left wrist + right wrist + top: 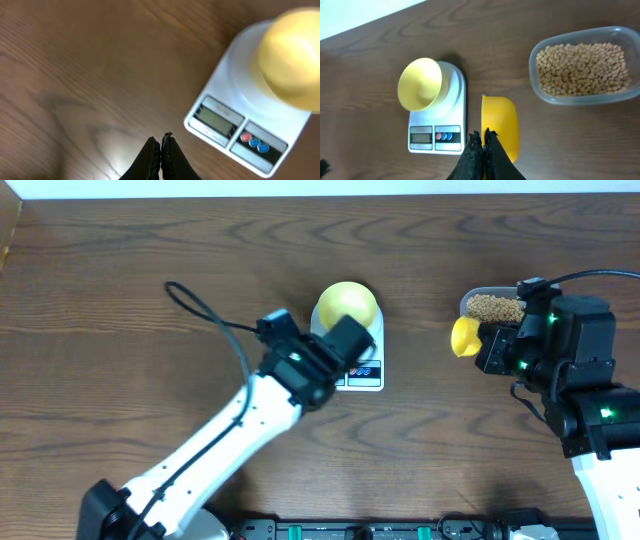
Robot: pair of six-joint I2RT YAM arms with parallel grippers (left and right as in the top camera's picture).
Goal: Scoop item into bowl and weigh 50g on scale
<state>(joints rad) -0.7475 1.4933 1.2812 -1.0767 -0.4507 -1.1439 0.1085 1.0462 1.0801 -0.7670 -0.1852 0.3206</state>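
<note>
Now one bowl [420,84], one scale [437,122]; left gripper [161,144] closed empty, right gripper [482,136] clasps scoop [499,120].

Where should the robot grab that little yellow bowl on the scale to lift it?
Probably take the bowl by its rim, coming straight down from above, with one finger inside and one outside. It sits upright, open and empty on the scale, and looks too wide to straddle.
</note>
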